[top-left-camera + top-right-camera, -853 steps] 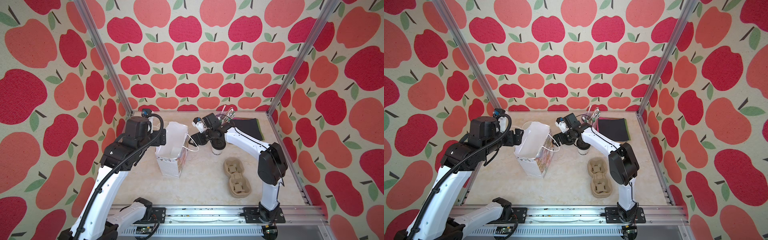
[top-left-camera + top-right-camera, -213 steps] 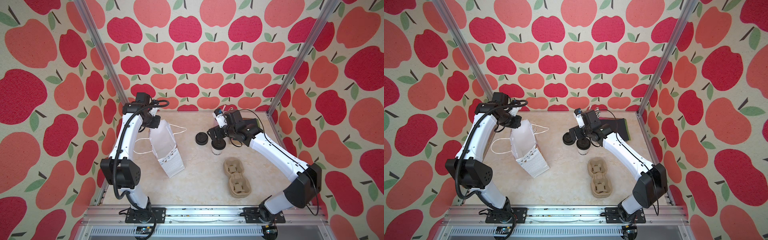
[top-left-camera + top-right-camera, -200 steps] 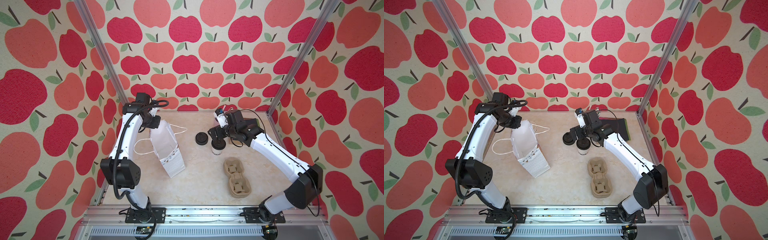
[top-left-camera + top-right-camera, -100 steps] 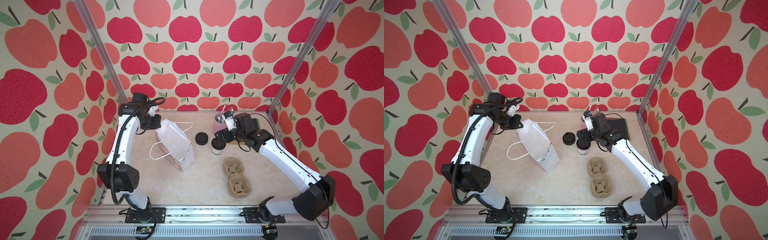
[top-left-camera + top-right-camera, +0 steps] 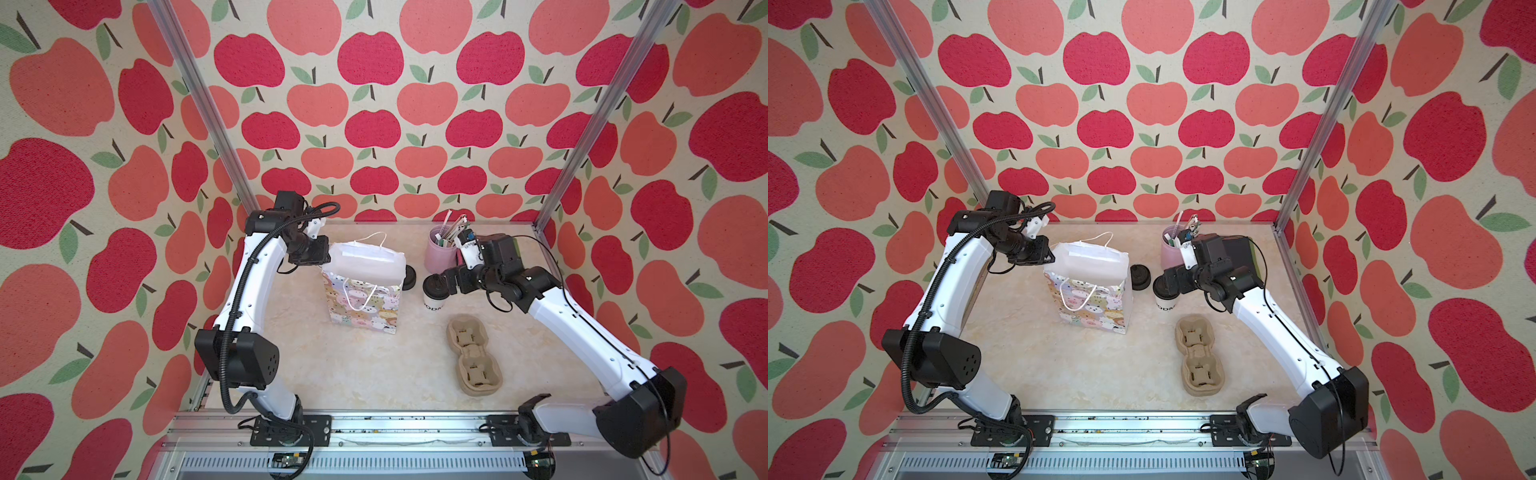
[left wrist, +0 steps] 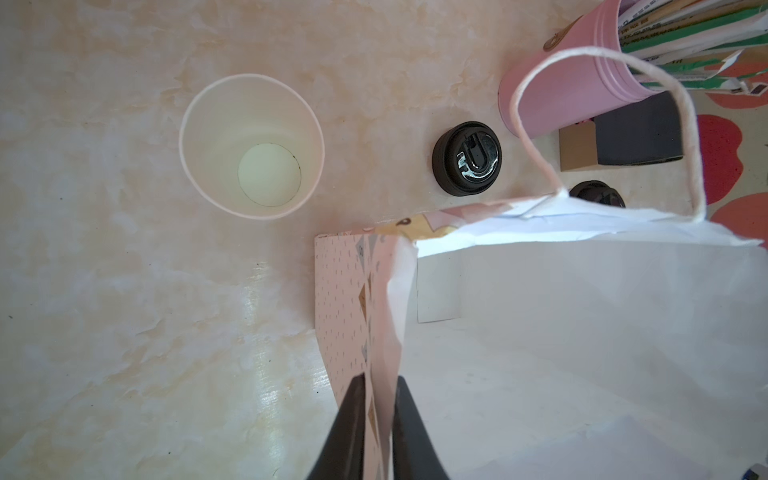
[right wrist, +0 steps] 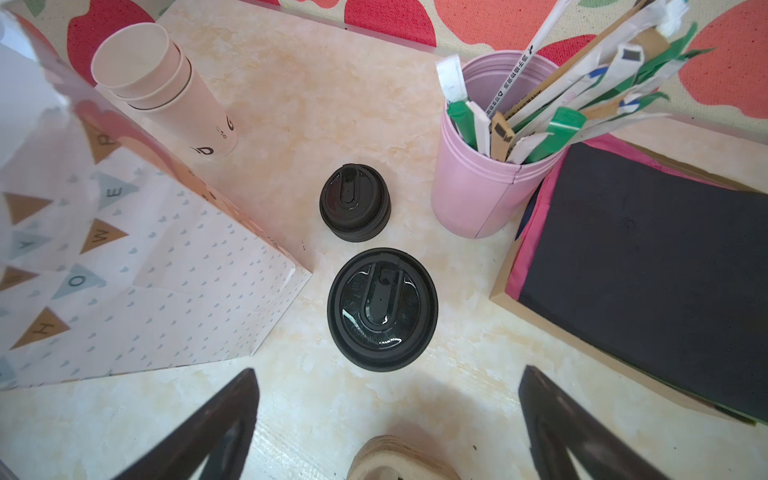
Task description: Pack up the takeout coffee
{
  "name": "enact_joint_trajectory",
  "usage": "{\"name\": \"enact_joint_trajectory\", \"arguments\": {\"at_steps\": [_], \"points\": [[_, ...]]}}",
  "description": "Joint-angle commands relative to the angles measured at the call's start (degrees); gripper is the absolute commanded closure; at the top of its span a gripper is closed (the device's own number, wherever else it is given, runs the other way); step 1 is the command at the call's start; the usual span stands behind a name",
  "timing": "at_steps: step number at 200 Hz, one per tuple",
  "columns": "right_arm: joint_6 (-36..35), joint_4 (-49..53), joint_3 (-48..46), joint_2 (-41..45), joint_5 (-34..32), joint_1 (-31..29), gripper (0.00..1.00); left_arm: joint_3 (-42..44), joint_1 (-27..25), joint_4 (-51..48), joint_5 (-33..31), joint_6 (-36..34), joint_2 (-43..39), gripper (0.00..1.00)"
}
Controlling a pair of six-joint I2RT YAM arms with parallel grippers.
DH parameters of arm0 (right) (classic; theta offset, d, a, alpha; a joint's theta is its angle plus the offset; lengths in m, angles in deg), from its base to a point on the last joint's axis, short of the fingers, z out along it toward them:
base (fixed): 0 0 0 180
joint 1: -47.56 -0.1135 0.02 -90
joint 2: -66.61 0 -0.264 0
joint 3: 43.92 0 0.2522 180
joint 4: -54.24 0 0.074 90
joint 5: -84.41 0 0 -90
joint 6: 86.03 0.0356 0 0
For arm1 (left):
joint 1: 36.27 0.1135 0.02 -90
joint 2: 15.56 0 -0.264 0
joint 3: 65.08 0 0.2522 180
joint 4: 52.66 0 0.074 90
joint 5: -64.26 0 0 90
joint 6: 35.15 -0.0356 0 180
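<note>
- The takeout coffee cup, a small white paper cup with black lettering on its side, stands upright on the marble-look table, right of centre in both top views.
- Its black lid is seated on the rim. From the right wrist we see a glossy round disc with a raised edge and a U-shaped sip flap.
- The cup stands between the gift bag on its left and the pink cup of wrapped sticks behind it, touching neither. A cardboard cup carrier lies nearer the front.
- A spare lid, also black, lies on the table just beside the cup, and the bag partly hides it in a top view.
- The right gripper hangs at the cup's right side, its jaws spread wide with nothing in them. The lidded cup sits centred just beyond the fingertips.
- The left gripper is at the bag's upper left edge, jaws nearly together with the paper wall between them. We cannot tell whether they pinch it.
- The bag stands upright with its mouth open, white inside and pastel cartoon animals outside. One rope handle hangs down its front.
- A stack of white cups stands close by the bag.
</note>
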Motion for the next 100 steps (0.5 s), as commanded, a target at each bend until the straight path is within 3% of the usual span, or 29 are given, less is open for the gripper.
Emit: {"name": "enact_joint_trajectory", "arguments": {"at_steps": [1, 23, 68, 90, 100], "points": [[-1.1, 2.8, -0.5, 1.1, 0.4, 0.4, 0.01, 0.8, 0.0, -0.5, -2.4, -1.9, -0.4, 0.75], [-1.2, 4.4, -0.5, 0.8, 0.2, 0.4, 0.01, 1.6, 0.0, 0.1, -2.3, -2.3, -0.6, 0.67], [-1.4, 5.7, -2.1, 1.7, -2.5, 0.7, 0.01, 3.7, -0.2, 1.2, -1.5, -3.2, -0.6, 0.65], [-1.1, 6.3, -2.3, 2.2, -3.4, 0.8, 0.01, 4.6, -0.5, 1.6, -1.1, -4.1, -0.3, 0.69], [-1.2, 6.7, -2.2, 2.4, -3.5, 0.8, 0.01, 4.9, -0.7, 1.8, -1.3, -4.6, 0.0, 0.76]]}}
